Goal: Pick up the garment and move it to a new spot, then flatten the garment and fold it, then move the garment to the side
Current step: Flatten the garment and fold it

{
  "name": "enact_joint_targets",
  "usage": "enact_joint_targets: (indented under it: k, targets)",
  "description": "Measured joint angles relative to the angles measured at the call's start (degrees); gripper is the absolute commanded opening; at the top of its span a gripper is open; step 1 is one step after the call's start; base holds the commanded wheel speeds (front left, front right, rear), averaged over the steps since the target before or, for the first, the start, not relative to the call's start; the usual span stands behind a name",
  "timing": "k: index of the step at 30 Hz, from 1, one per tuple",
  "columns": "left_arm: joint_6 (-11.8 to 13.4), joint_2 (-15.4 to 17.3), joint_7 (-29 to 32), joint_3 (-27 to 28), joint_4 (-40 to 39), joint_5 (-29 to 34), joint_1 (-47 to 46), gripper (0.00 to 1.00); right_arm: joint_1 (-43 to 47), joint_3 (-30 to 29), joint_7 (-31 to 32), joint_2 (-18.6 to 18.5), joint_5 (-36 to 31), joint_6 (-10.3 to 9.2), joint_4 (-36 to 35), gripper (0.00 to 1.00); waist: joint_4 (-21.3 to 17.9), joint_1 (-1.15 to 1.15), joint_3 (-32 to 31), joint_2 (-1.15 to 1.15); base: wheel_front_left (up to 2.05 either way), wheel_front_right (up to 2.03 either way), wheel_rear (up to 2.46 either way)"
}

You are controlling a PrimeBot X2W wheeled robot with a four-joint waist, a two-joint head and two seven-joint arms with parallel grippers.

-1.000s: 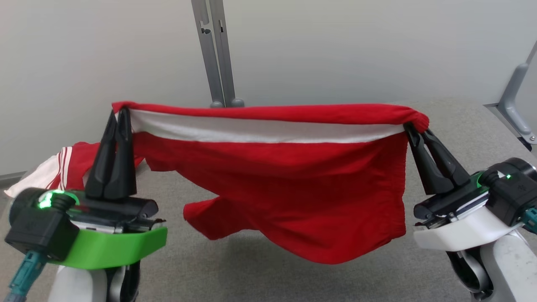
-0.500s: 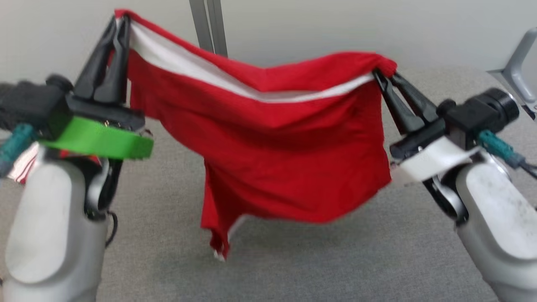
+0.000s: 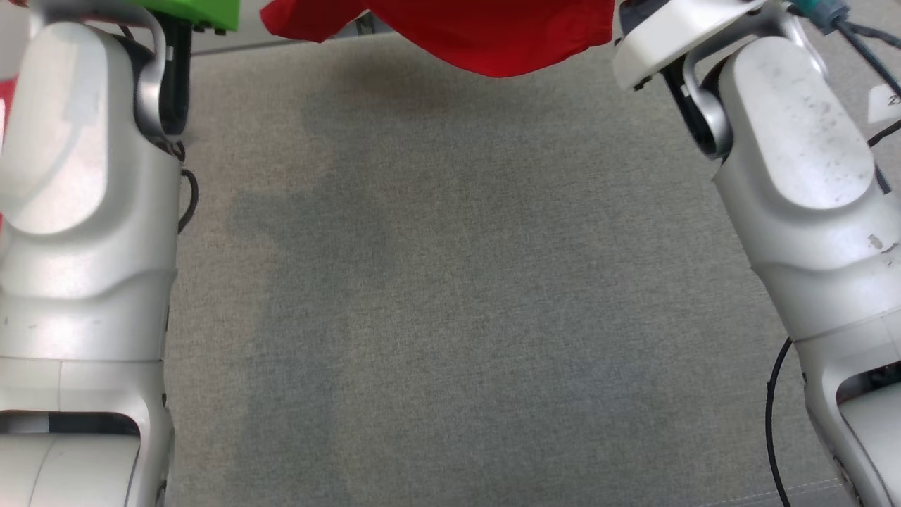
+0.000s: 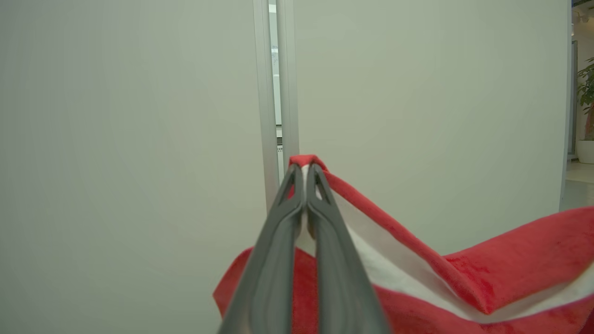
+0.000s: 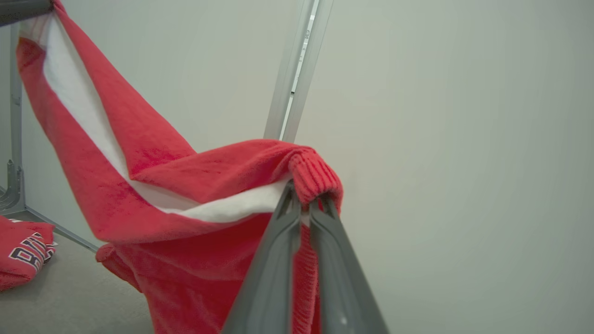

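Both arms have moved roughly level since a second ago, when the garment [image 3: 486, 35] hung stretched between them with one end trailing on the worktop [image 3: 450, 296]. Your head view has shifted as well, so its red lower hem now hangs at 12 o'clock in that view, clear of the grey worktop, with the left forearm [image 3: 77, 176] at 9 o'clock and the right forearm [image 3: 795, 141] at 3 o'clock. On your left wrist view the left end effector [image 4: 304, 169] has its fingers pressed together on a corner of the garment's red-and-white edge, in front of a metal post [image 4: 274, 93] set in the pale wall. On your right wrist view the right end effector [image 5: 304, 199] is clamped on the ribbed red band, and from there the cloth sags and climbs towards 10 o'clock, white lining showing. A second red cloth with lettering [image 5: 23, 253] lies on the worktop at 8 o'clock in that view, apart from the hanging garment.
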Motion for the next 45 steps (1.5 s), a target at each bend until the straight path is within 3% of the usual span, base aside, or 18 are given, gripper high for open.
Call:
enact_joint_targets:
  k: [6, 15, 25, 33, 38, 45]
  targets:
    - [-1.02, -1.38, -1.35, 0.46, 5.59, -2.15, 5.65, 0.0, 6.92, 1.01, -0.03, 0.3, 0.52, 0.0, 0.9, 0.0, 0.95, 0.01, 5.68, 0.0, 0.0, 0.0, 0.0]
    - [-2.03, -3.72, -1.6, 4.46, -8.11, -6.08, 21.17, 0.0, 18.63, -1.14, -0.05, -1.2, 4.87, 0.0, -8.62, 0.0, 1.96, 0.0, 7.7, 0.0, 0.0, 0.0, 0.0]
    - [-2.22, -4.48, -1.69, 5.73, -23.63, -9.51, 41.91, 0.0, 37.56, -3.16, -0.05, -2.2, 9.81, 0.0, -20.5, 0.0, 2.2, 0.0, 2.04, 0.0, 0.0, 0.0, 0.0]
    - [-2.26, -4.56, -1.69, 7.58, -31.03, -9.6, 58.69, 0.0, 52.2, -5.36, -0.05, -0.88, 10.25, 0.0, -26.6, 0.0, 2.71, 0.0, -4.58, 0.0, 0.0, 0.0, 0.0]
    - [-2.29, -4.59, -1.68, 5.43, -35.7, -10.23, 66.48, 0.0, 60.79, -7.13, -0.05, -0.73, 10.85, 0.01, -30.44, 0.0, 3.32, -0.01, -9.49, 0.0, 0.0, 0.0, 0.0]
    - [-2.07, -4.6, -1.62, 4.54, -44.41, -10.47, 74.33, 0.0, 69.96, -8.14, -0.05, -3.68, 11.72, 0.01, -39.07, 0.0, 4.31, -0.01, -15.45, 0.0, 0.0, 0.0, 0.0]
